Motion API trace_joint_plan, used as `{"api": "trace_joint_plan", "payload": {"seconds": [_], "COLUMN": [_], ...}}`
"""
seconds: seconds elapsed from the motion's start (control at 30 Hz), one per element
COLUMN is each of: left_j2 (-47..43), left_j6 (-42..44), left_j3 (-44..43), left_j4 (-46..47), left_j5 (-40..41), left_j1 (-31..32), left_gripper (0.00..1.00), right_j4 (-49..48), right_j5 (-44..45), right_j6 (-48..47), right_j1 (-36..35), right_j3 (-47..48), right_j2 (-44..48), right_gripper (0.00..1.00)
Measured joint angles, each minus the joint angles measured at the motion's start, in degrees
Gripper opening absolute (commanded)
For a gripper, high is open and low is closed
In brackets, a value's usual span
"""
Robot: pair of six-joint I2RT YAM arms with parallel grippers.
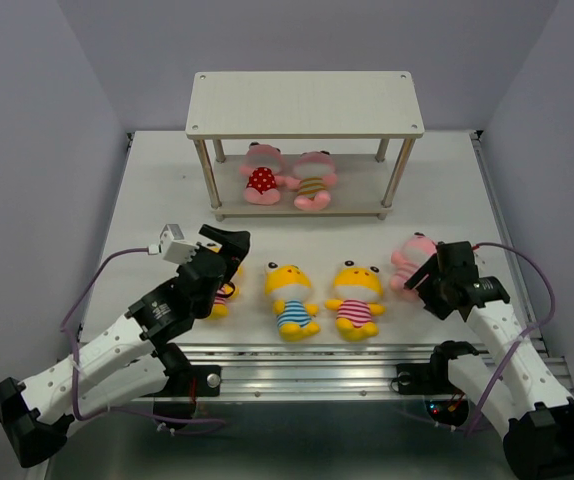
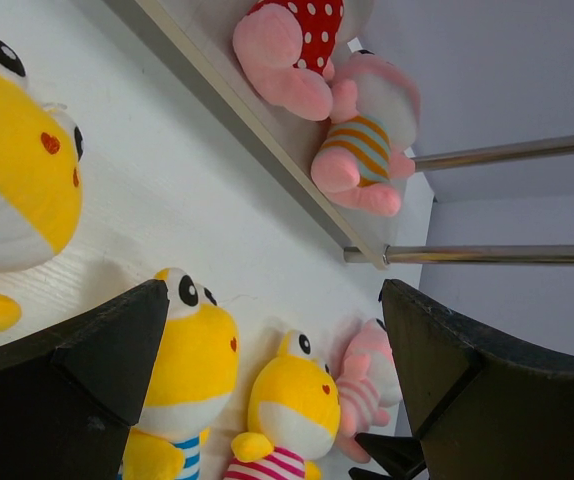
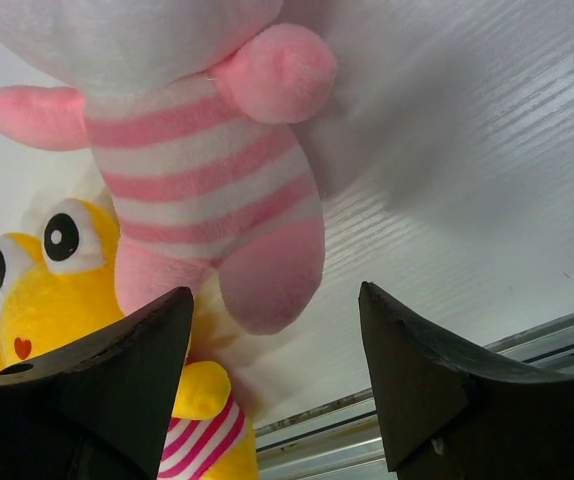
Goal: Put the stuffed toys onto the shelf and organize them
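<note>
The shelf (image 1: 305, 103) stands at the back. On its lower board lie a pink red-dotted toy (image 1: 261, 180) and a pink brown-striped toy (image 1: 314, 183); both also show in the left wrist view, the dotted one (image 2: 292, 45) and the brown-striped one (image 2: 365, 145). On the table lie a yellow blue-striped toy (image 1: 292, 298), a yellow pink-striped toy (image 1: 356, 298) and a pink pink-striped toy (image 1: 410, 256). My left gripper (image 1: 229, 247) is open above a third yellow toy (image 1: 223, 290). My right gripper (image 1: 428, 272) is open just over the pink-striped toy (image 3: 197, 170), near its leg.
The shelf's top board (image 1: 267, 120) holds nothing. Thin metal legs (image 2: 497, 152) stand at the shelf corners. A metal rail (image 1: 307, 352) runs along the table's near edge. Grey walls close in the left and right sides.
</note>
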State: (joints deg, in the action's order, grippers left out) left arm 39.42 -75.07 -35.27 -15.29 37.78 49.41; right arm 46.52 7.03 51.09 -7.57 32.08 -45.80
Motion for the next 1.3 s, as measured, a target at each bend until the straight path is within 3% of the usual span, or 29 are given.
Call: {"api": "trace_joint_plan", "payload": {"seconds": [0.33,0.43,0.5,0.53,0.6,0.63,0.7,1.03,1.3], "left_j2": [1.09,1.36,1.53,1.62,1.86,1.92,1.97,1.95,0.76], "left_j6": [0.0,0.02,0.02,0.02,0.02,0.02,0.04,0.31,0.85], "left_j3": [0.02,0.04,0.04,0.04,0.04,0.04,0.04,0.42,0.98], "left_j4": [0.04,0.07,0.09,0.09,0.09,0.09,0.09,0.42,0.46], "left_j5": [-0.04,-0.07,-0.07,-0.04,-0.07,-0.04,-0.07,0.0,0.92], "left_j1": [0.0,0.0,0.0,0.0,0.0,0.0,0.0,0.0,0.0], "left_gripper": [0.99,0.99,0.99,0.99,0.99,0.99,0.99,0.99,0.99], "right_j4": [-2.05,-2.51,-2.69,-2.89,-3.28,-3.41,-3.54,-3.45,-6.23], "right_j5": [1.18,1.57,1.79,1.84,2.05,2.1,2.08,0.57,-7.65], "right_j6": [1.2,1.68,1.84,1.81,1.97,1.79,1.38,-5.05,-13.92], "right_j1": [0.0,0.0,0.0,0.0,0.0,0.0,0.0,0.0,0.0], "right_j3": [-1.53,-1.84,-1.84,-1.84,-1.84,-1.84,-1.84,2.6,6.38], "right_j2": [0.0,0.0,0.04,0.07,0.57,1.11,1.9,0.85,1.33], "right_gripper": [0.7,0.52,0.45,0.34,0.24,0.12,0.01,0.01,0.01]}}
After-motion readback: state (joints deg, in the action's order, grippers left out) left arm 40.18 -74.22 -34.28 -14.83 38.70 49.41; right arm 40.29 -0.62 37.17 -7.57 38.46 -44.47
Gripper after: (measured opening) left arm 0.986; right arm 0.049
